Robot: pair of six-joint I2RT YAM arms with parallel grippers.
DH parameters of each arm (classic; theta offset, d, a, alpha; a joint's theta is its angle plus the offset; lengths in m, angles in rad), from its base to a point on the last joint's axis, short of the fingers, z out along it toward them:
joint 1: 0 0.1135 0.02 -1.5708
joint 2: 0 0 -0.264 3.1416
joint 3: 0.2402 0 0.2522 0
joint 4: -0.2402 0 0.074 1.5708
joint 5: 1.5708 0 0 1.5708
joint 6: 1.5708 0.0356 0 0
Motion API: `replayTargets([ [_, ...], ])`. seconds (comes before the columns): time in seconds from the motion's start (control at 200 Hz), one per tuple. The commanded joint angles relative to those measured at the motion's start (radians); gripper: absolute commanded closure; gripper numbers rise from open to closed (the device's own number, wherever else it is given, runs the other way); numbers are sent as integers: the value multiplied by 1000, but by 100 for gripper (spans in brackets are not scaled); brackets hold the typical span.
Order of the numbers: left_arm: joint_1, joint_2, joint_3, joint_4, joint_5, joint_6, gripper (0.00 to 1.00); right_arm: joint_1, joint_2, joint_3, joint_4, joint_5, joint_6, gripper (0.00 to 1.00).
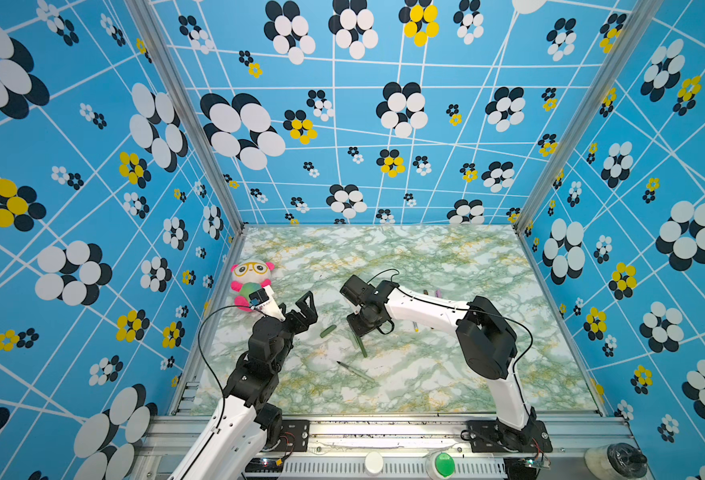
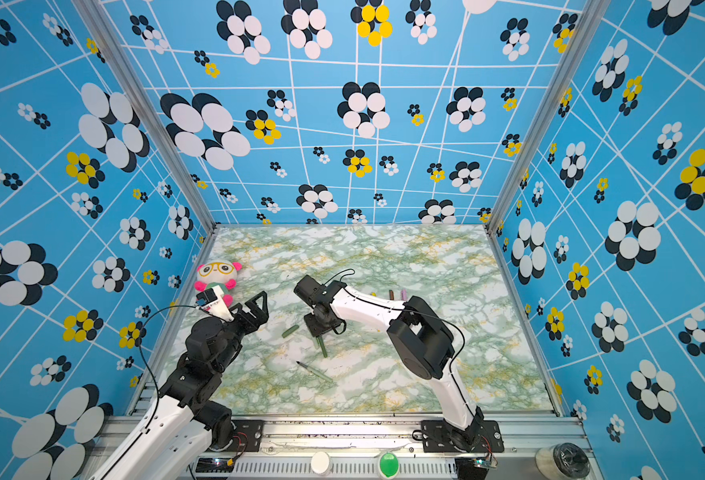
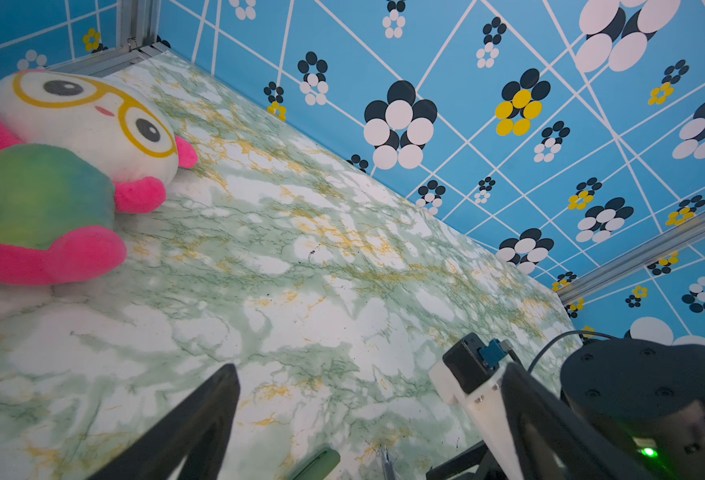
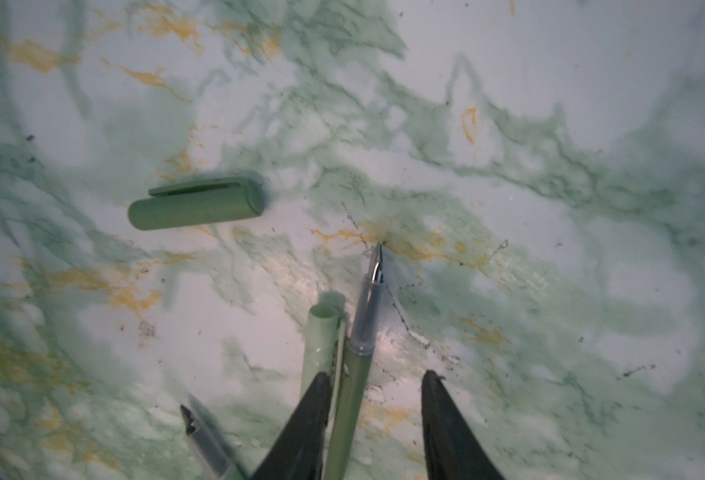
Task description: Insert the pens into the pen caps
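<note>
1. Right gripper (image 4: 377,374): released, nothing held. It points down at the worktop with jaws partly parted, straddling the dark green plastic stick pen (image 4: 350,395), which has a clear front section and a metal nib. One finger lies close against the barrel; the other stands apart from it.
2. Location: the pen lies flat on the green-veined marble-pattern worktop (image 4: 550,208), near its centre. A pale green open-ended plastic cap tube (image 4: 319,340) lies alongside, touching it.
3. In a top view, the dark green clipped plastic cap (image 1: 328,331) lies near the right gripper at 9 o'clock. A pale green stick pen (image 1: 357,372) lies apart at 6 o'clock.
4. Left gripper (image 3: 371,368): fully spread and empty, hovering at 10 o'clock of the dark green cap.
5. Handling, judged: the pen is light, stiff, smooth and round, so it is likely to roll or slip. The nib looks fragile. Take hold at mid-barrel, behind the clear section, across the barrel's width.
6. Risk, judged: closing may trap the adjoining pale green cap, which is hollow, light and easily knocked.
</note>
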Motion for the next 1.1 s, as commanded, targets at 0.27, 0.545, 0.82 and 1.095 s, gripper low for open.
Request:
replayTargets([
  [0.27,13,-7,-8,-11,1,-9,1,20,74,47,-64,53,-13,65],
  [0.545,16,0,-5,-3,10,-7,1,23,99,53,-65,54,-12,68],
  [0.82,18,-1,-6,-1,18,0,1,24,103,42,-72,78,-10,81],
  [1.095,19,10,4,1,58,25,1,13,64,45,-58,97,-5,91],
])
